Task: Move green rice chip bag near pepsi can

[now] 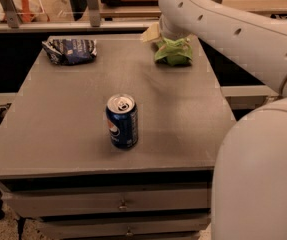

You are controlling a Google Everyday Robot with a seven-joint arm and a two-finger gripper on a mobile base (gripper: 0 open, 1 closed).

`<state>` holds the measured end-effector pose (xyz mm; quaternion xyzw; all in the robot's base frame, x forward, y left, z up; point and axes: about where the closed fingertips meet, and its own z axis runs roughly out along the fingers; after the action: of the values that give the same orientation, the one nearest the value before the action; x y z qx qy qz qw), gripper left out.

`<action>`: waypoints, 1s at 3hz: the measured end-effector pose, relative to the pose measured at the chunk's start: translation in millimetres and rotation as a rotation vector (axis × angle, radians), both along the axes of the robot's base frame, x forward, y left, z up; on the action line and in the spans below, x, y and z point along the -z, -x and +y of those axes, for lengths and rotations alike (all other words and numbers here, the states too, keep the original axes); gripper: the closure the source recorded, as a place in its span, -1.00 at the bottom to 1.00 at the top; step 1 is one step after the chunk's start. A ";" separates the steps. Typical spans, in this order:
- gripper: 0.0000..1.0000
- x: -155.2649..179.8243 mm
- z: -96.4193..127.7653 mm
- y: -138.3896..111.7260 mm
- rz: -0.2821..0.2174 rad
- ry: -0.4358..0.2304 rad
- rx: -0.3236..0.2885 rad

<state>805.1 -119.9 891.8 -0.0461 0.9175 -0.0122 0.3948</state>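
Note:
The green rice chip bag (173, 52) lies at the far right of the grey table top (73, 109). My gripper (164, 35) is right over the bag's far left part, at the end of the white arm (233, 29) that reaches in from the right; the arm hides most of it. The pepsi can (122, 121) stands upright near the middle of the table's front half, well apart from the bag.
A dark navy-blue snack bag (70, 51) lies at the far left of the table. A shelf with posts and objects (48, 9) runs behind the table. Drawers (118, 204) sit below the front edge. The robot's white body (263, 174) fills the lower right.

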 end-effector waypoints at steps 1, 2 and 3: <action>-0.63 6.7 -4.6 -5.2 -0.013 -0.010 0.021; -0.17 10.7 -7.7 -5.8 -0.030 -0.043 0.030; 0.28 12.0 -9.0 -5.1 -0.051 -0.082 0.030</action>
<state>810.2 -128.8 879.8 -0.0156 0.9074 0.0182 0.4195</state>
